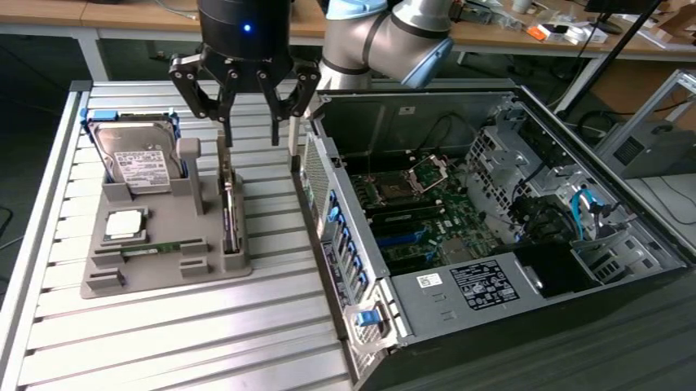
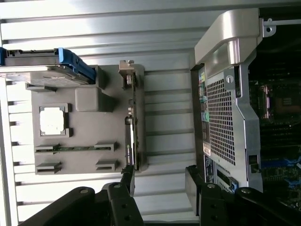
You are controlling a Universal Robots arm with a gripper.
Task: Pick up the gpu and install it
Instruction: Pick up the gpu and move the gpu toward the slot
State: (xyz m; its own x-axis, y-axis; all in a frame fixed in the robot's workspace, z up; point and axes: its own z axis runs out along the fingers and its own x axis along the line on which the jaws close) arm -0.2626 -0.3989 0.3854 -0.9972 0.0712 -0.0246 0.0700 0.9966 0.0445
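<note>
pincer [image 1: 248, 122] spread wide, empty, over the upright gpu [image 1: 228, 204]; hard drive [image 1: 136, 159] label unreadable.

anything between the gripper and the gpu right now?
Nothing visible does. The gripper hangs open over the gpu, which stands on edge in the gray holder, with open air between them. The gray post and the hard drive stand beside the gpu, toward the exterior view's left, not over it.

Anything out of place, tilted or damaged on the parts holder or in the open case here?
Nothing stands out. The gpu stands on edge in the grey holder, the hard drive, processor and memory stick sit in their own slots, and the gripper hangs open near the gpu.
</note>
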